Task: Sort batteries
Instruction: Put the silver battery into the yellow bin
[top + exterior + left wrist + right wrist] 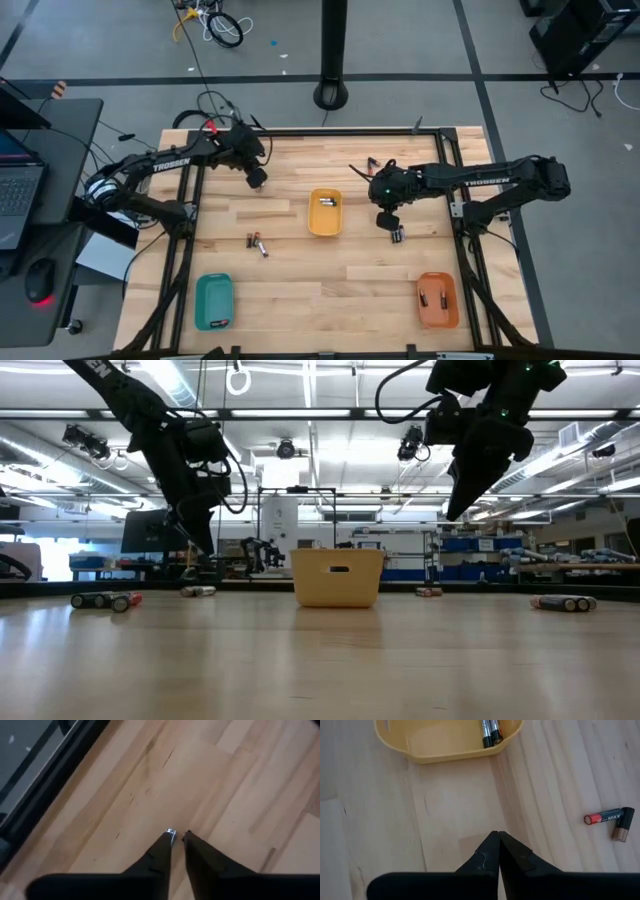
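Near-left, a teal rectangular plastic tray (213, 301) is set out; one cell can be made out in it, at its near end. At far left the left gripper (257, 180) is held just above bare wooden tabletop (210, 780), fingers (159, 855) parted only by a narrow slit. A small silvery glint (170, 832) is seen at one tip; whether that is a cell can't be told. Btwn that gripper and the near edge, three small cylindrical batteries are left loose on the wood, unsorted.

At centre, a yellow rectangular plastic tray (325, 212) is placed w/ a couple of cells (490, 732) lying against its wall, prob. one size class.

Right of it the right gripper (389, 224) is poised w/ fingers pinched together and nothing btwn them. Two more cells (609, 818) lie just beside it, apart from the fingers, so a pickup there is judged likely next; the claw would need to be widened first.

Near-right, an orange rectangular plastic tray (437, 300) is set, w/ cells (433, 297) inside.
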Controlling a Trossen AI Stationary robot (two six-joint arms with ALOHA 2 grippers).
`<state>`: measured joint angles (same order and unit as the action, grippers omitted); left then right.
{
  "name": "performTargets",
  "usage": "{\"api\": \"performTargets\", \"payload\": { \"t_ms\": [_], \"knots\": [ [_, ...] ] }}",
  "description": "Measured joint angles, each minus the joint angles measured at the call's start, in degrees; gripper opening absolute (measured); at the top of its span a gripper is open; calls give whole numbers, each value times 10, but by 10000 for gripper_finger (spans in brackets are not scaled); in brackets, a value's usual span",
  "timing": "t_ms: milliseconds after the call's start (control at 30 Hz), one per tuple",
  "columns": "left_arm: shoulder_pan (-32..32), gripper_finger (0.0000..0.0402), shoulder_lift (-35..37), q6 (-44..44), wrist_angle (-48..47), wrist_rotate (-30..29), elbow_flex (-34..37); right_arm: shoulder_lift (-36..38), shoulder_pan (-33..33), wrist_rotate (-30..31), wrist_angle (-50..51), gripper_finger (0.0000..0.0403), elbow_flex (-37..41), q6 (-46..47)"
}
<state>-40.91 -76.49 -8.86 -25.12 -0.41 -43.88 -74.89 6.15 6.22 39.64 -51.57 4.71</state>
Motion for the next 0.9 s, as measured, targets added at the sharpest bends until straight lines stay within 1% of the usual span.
{"api": "performTargets", "payload": {
  "t_ms": [233,367,500,667,900],
  "knots": [
    [0,152,-54,-41,-1,-12,0,0,0,0,-3,13,0,-7],
    [0,180,-82,-44,0,-32,0,0,0,0,-5,16,0,-8],
    [-1,183,-103,-47,1,-58,0,0,0,0,-6,17,0,-13],
    [-16,178,-123,-46,1,-59,0,0,0,0,-7,12,0,-17],
    [-27,163,-146,-58,8,-52,-2,0,0,0,-11,18,0,-19]
  ]
}}
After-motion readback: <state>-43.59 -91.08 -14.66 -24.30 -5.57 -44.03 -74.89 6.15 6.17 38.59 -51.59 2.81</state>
